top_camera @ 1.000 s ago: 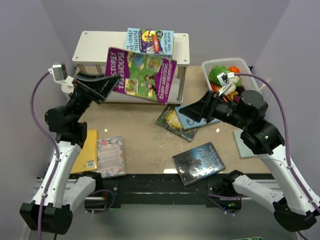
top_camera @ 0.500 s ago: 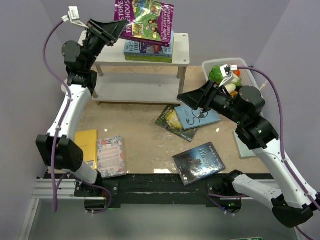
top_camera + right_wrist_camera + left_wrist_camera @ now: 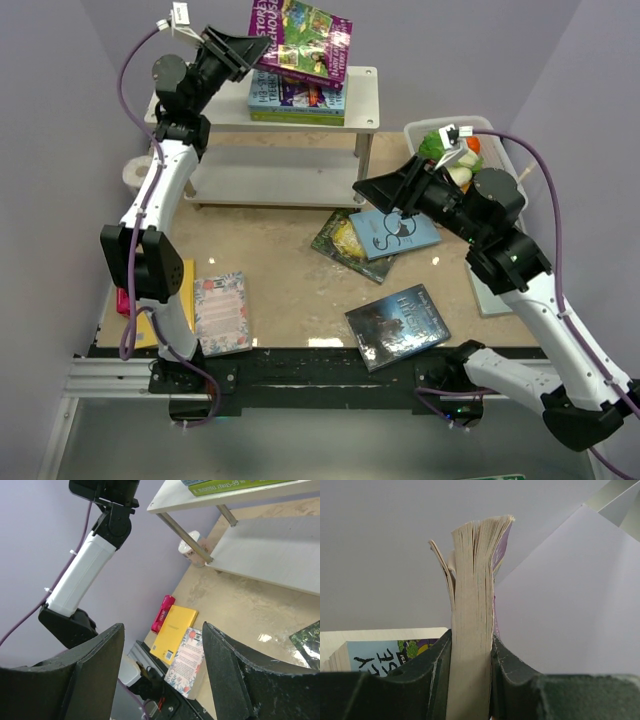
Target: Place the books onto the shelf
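My left gripper (image 3: 250, 47) is shut on the edge of a purple book (image 3: 305, 40), holding it tilted just above a stack of books (image 3: 297, 100) on the shelf's top board (image 3: 200, 100). In the left wrist view the fingers clamp its page edge (image 3: 472, 605), with the stack (image 3: 380, 657) below left. My right gripper (image 3: 372, 190) hangs open and empty over a light-blue book (image 3: 400, 232) that overlaps a dark green one (image 3: 338, 240). A dark grey book (image 3: 397, 325), a pink floral book (image 3: 221, 312) and a yellow book (image 3: 175, 631) lie on the table.
A white basket (image 3: 412, 135) of vegetables stands at the back right. A pink marker (image 3: 163, 613) lies beside the yellow book. A small pale roll (image 3: 191, 545) sits by the shelf's left leg. A grey-green book (image 3: 480, 290) lies under the right arm.
The left arm has carried the purple book from in front of the shelf to above the stack on the top board. The right gripper has barely moved.
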Available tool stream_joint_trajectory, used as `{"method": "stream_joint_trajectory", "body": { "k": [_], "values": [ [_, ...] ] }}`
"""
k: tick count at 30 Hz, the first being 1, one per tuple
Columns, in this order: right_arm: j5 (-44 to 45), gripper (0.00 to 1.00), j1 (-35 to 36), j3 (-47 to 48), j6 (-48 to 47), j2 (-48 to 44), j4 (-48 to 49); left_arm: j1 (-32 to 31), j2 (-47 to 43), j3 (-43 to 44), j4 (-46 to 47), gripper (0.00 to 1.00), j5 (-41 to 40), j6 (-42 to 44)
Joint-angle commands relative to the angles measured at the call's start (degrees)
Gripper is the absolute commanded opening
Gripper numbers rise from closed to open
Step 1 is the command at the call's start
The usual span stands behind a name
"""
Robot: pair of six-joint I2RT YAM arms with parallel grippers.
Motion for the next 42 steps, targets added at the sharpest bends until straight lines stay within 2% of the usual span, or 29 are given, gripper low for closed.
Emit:
{"method": "stream_joint_trajectory", "body": {
  "k": [1,6,9,12,14,15,20,32,38,42],
  "values": [
    [1.6,0.67,0.0,0.8,-1.9,1.2,2.4,1.2,-4.4,-3.0,7.9,0.12,1.9,-0.6],
    [1.9,0.67,0.0,0.9,-1.9,2.1,2.7,2.1,-5.8,-7.2,8.6,0.33,4.3,-0.9],
    [2.2,0.66,0.1,0.8,-1.7,2.4,3.2,2.5,-6.5,-7.8,7.1,0.57,4.9,0.2],
    [2.4,0.66,0.1,0.8,-1.5,2.6,3.4,2.8,-7.4,-7.9,4.2,0.73,4.4,2.6],
    [2.8,0.66,0.0,0.8,-1.5,2.8,3.3,2.9,-8.1,-7.9,1.9,0.8,3.8,4.9],
    [3.0,0.66,0.1,0.8,-1.5,2.9,3.4,3.0,-8.7,-7.9,1.2,0.99,3.2,5.6],
    [4.2,0.66,0.1,1.4,-1.9,3.7,3.2,3.2,-10.1,-7.3,-5.2,1.0,1.0,11.5],
    [5.5,0.66,0.1,2.5,-3.3,4.9,2.6,2.5,-12.1,-3.9,-22.0,1.0,-9.8,28.5],
    [4.8,0.66,0.1,1.6,-2.3,5.6,3.9,1.5,-10.9,-3.0,-21.2,0.99,-6.4,29.3],
    [5.0,0.66,0.1,1.3,-2.0,5.7,4.2,1.5,-11.8,-2.5,-24.0,1.0,-11.4,29.7]
  ]
}}
